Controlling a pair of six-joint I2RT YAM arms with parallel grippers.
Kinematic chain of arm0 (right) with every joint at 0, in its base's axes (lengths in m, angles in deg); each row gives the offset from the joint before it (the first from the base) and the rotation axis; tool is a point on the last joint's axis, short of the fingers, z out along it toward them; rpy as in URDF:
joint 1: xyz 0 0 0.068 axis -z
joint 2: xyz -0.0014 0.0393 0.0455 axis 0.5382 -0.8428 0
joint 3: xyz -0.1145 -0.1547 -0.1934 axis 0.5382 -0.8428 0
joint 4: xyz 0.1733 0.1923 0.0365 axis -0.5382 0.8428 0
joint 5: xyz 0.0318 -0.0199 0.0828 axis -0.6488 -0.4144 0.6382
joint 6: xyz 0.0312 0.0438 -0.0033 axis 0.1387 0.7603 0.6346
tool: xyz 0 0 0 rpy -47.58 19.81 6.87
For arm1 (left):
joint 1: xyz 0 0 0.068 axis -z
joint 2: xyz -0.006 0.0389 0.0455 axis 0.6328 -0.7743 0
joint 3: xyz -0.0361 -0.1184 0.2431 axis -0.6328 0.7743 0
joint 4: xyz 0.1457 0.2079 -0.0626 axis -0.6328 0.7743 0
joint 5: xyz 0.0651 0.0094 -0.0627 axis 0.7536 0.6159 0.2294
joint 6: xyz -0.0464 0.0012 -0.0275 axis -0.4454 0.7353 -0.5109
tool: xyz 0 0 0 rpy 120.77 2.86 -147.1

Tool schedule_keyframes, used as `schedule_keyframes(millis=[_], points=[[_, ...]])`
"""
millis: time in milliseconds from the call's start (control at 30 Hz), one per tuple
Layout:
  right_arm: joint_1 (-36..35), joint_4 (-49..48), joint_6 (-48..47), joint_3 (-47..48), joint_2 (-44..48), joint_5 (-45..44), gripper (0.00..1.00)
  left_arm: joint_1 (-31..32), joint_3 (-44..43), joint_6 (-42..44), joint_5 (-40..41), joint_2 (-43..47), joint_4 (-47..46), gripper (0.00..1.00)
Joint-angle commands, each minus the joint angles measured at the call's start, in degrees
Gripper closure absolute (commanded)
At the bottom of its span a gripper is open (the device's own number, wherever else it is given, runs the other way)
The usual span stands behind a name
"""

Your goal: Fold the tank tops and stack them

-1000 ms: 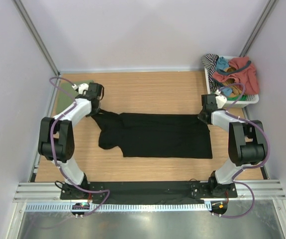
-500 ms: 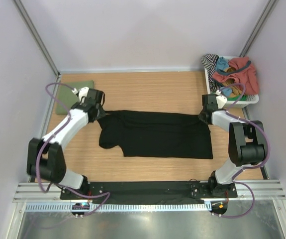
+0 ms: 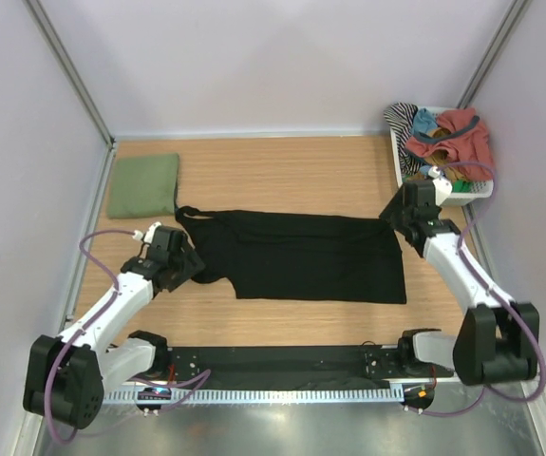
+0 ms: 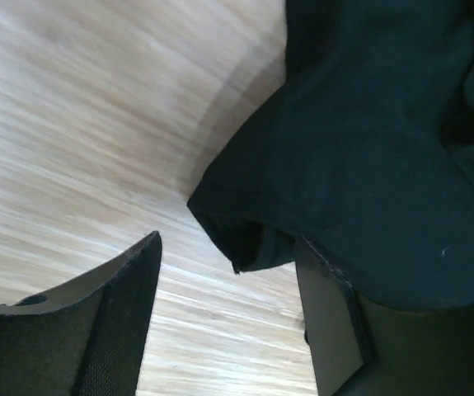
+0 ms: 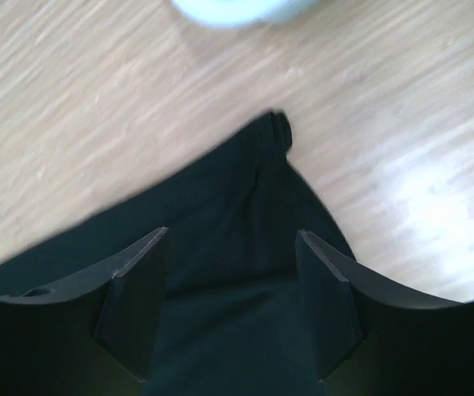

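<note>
I read the black tank top [image 3: 310, 256] spread flat mid-table [image 3: 301, 171]. Left gripper [image 3: 189, 266] at its left end, jaws apart, a cloth edge lying between them. Right gripper [image 3: 398, 215] over its far right corner, jaws wide, gripping nothing. Olive green tank top [image 3: 144, 185] folded, far left

Matt cloth tank top [image 3: 310, 256] on smooth wood table [image 3: 301, 171].

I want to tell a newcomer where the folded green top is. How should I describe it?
Look at the wooden table, at its far left corner. The olive green tank top lies there, folded into a neat rectangle. Unlike the black tank top spread out mid-table, it is green and compact.
</note>
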Motion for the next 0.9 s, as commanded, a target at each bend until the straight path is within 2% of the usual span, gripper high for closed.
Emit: schedule_keyframes(millis=[0,67,100,233,467,767,867], points=[[-0.5,3.8,-0.4,-5.0,8.0,5.3,0.38,0.1,2.8,-6.3,-5.4,0.7,-10.2,0.37],[-0.6,4.8,-0.2,-7.7,12.4,6.8,0.47,0.1,4.6,-9.2,-7.2,0.4,-13.8,0.45],[-0.7,6.0,-0.4,-8.2,13.6,7.6,0.47,0.1,5.1,-9.9,-8.5,0.4,-14.5,0.51],[-0.8,9.3,-1.5,-9.2,15.7,7.1,0.49,0.1,7.1,-9.9,-7.6,1.5,-15.2,0.56],[-0.7,8.5,-1.1,-9.7,15.8,8.4,0.52,0.1,7.8,-8.6,-3.5,1.4,-12.6,0.70],[-0.7,7.9,-1.1,-10.3,15.7,8.5,0.52,0.1,6.1,-7.9,2.2,-7.2,-14.4,0.72],[-0.7,8.2,-1.1,-10.3,16.0,8.7,0.53,0.1,4.4,-5.5,6.7,-8.7,-11.3,0.72]])
